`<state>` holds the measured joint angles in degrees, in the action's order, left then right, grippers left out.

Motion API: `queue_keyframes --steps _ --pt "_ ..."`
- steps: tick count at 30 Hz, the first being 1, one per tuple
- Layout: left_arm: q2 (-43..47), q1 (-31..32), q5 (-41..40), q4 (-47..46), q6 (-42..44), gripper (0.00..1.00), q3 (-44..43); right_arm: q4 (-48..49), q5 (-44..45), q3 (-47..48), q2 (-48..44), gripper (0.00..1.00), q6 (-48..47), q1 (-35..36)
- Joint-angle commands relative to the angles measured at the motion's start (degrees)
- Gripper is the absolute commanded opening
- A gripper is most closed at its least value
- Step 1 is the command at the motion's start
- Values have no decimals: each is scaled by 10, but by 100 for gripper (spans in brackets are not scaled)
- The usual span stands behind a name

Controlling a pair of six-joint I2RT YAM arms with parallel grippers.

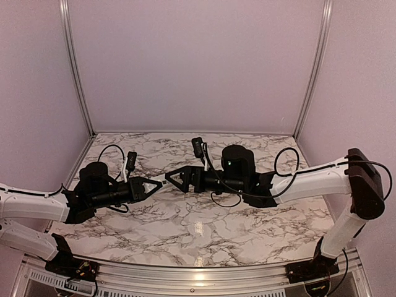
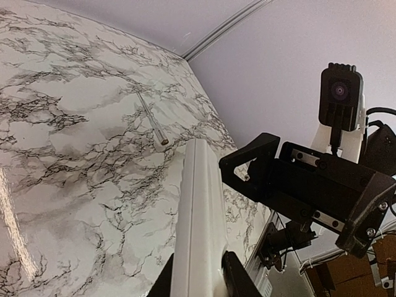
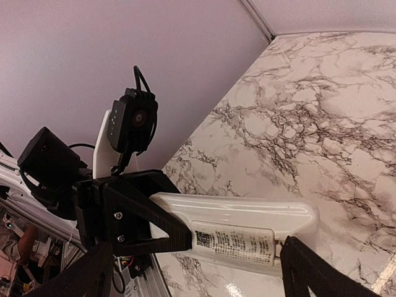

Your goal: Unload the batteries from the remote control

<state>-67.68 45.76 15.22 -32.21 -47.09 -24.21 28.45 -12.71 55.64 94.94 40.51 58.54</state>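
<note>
**Remote lifted and gripped, no batteries out yet**

The remote control [image 3: 247, 216] is held in the air over the middle of the table [image 1: 204, 229], lying roughly along the 9-to-3 line in the top view. The right wrist view shows its printed label face. I cannot tell whether a cover is still on the battery compartment. No batteries show in any view, loose or seated.

At the remote's 9 o'clock end, the left gripper [image 1: 148, 185] is clamped narrowly on the body. At its 3 o'clock end, the right gripper [image 1: 175, 178] has its jaws spread wide around the free end and is not pinching it.

In the left wrist view, a thin grey rod [image 2: 151, 119] lies on the marble at about 11 o'clock from the remote's tip.

I judge the task to be at an early stage. The remote is secured, but removing the batteries remains.
</note>
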Motion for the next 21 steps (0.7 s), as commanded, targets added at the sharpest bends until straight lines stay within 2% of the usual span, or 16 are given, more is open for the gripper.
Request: queue_keyframes --steps 1,8,21 --pt "19 15 76 -83 19 0 -9 6 -49 -9 -7 92 6 5" --pt "19 16 84 -94 19 0 -7 24 -87 -19 -11 92 15 -4" --pt "22 20 92 -109 21 0 -4 19 -102 -16 -13 92 9 -4"
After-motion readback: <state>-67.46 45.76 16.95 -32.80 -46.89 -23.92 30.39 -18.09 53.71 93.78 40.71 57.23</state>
